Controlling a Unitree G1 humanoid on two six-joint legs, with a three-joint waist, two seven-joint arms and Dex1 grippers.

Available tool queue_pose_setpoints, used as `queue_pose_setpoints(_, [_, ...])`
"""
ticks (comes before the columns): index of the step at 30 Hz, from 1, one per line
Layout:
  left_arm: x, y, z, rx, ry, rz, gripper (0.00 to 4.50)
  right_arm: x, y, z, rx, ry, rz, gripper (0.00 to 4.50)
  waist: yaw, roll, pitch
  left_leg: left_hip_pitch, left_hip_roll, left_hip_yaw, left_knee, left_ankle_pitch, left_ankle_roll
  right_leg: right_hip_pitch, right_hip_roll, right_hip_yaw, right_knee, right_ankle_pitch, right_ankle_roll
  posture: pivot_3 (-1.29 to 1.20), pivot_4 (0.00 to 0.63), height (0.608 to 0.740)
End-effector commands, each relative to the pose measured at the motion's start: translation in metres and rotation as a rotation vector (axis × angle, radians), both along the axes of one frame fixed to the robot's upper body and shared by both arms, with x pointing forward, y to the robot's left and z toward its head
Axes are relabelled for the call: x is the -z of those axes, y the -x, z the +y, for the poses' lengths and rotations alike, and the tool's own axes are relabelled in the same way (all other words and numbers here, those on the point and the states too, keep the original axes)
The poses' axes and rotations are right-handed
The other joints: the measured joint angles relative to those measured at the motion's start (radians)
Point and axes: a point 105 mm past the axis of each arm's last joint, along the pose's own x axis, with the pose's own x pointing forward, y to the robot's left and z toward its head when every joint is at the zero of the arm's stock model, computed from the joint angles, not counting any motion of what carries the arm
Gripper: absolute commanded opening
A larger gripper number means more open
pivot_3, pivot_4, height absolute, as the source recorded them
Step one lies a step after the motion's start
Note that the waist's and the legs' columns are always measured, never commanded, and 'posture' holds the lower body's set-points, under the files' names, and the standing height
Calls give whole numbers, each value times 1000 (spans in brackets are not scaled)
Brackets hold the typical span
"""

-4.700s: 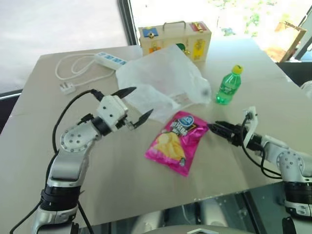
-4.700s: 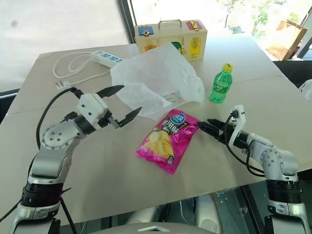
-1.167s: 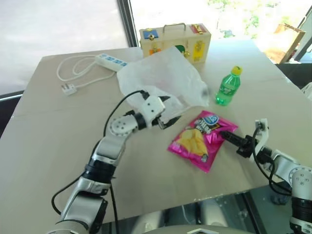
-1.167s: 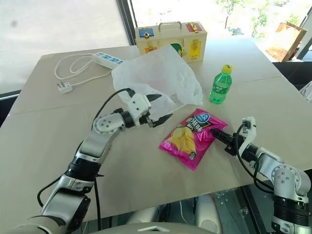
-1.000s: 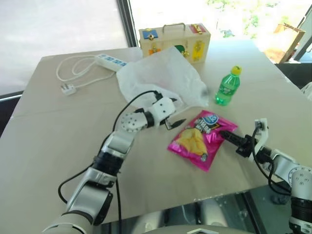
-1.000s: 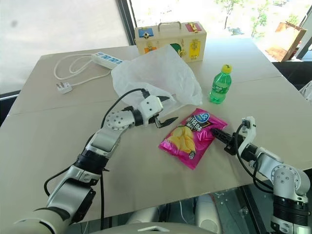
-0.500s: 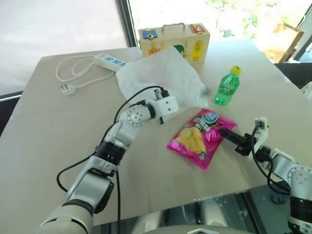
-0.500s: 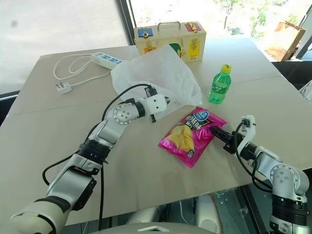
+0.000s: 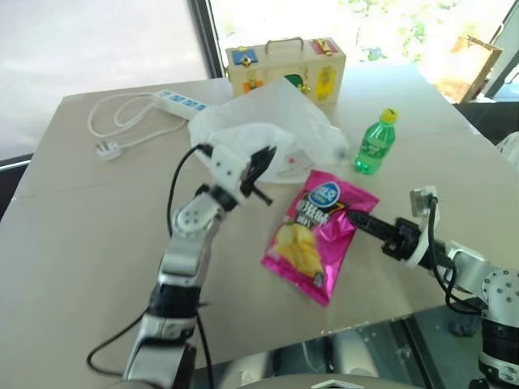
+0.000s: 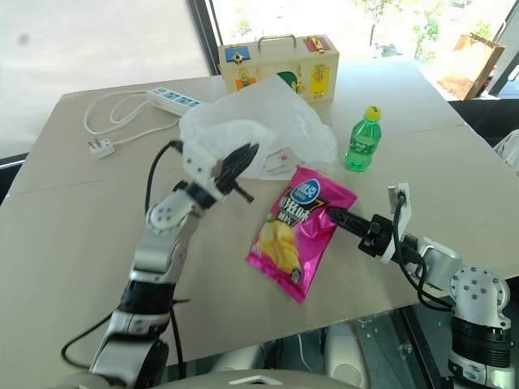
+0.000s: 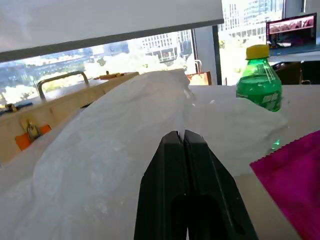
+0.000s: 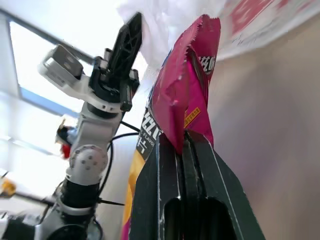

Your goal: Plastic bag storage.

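The plastic bag (image 9: 276,130) is heaped on the table (image 9: 81,235), in front of a wooden case (image 9: 285,66). Its near edge is pinched and lifted by the clenched left hand (image 9: 261,159). A pink chips packet (image 9: 316,235) is clamped in the right hand (image 9: 357,219).

The two head cameras look forward and down over the table (image 9: 73,243) from high up, sharing nearly the same scene. The left wrist camera sits low and close behind its fingers (image 11: 185,165), facing the bag (image 11: 100,170) with the bottle (image 11: 259,75) at two o'clock. The right wrist camera looks along its fingers (image 12: 187,170), close to the packet (image 12: 185,90) at twelve o'clock.
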Motion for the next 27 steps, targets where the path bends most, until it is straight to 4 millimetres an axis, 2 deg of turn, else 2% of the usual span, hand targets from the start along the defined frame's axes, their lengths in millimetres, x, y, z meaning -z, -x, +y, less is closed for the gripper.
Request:
queue_pose_setpoints(1, [-18, 22, 4, 35, 99, -29, 30, -6, -7, 13, -55, -26, -15, 0, 5, 0, 0, 0, 0, 0, 1, 0, 0, 0, 0, 0, 0, 0, 0, 0, 150, 740])
queue_pose_setpoints(5, [-15, 40, 10, 42, 198, 26, 30, -2, -34, 21, -56, -87, 43, 0, 7, 0, 0, 6, 0, 1, 0, 0, 0, 7, 2, 1, -2, 1, -1, 0, 150, 740])
queue_pose_setpoints(10, [-8, 53, 13, 69, 209, 56, 30, -10, -67, 19, -29, -219, 120, 0, 13, 0, 0, 10, 0, 1, -2, 0, 0, 10, 4, 1, -3, 1, -1, 0, 150, 740])
queue_pose_setpoints(16, [17, 68, 29, 59, 195, 146, 30, -13, -104, 9, 64, -404, 262, 0, 2, 2, 1, 11, 1, 2, -4, 0, 0, 10, 4, 2, -5, 1, -1, 0, 150, 740])
queue_pose_setpoints(21, [31, 75, 39, 31, 200, 190, 30, -4, -112, 10, 88, -443, 344, 0, 4, 2, 1, 10, 1, 1, -6, 0, 0, 10, 5, 2, -8, 1, -2, 0, 150, 740])
queue_pose_setpoints(24, [35, 76, 44, -3, 225, 207, 30, 0, -104, 16, 49, -415, 352, 0, 2, 3, 2, 10, 1, 2, -6, 0, 0, 10, 4, 2, -8, 1, -2, 0, 150, 740])
queue_pose_setpoints(27, [48, 80, 46, -21, 205, 251, 30, -1, -94, 10, 30, -408, 328, 0, 2, 3, 2, 10, 2, 2, -7, 0, 0, 10, 3, 2, -8, 1, -2, 0, 150, 740])
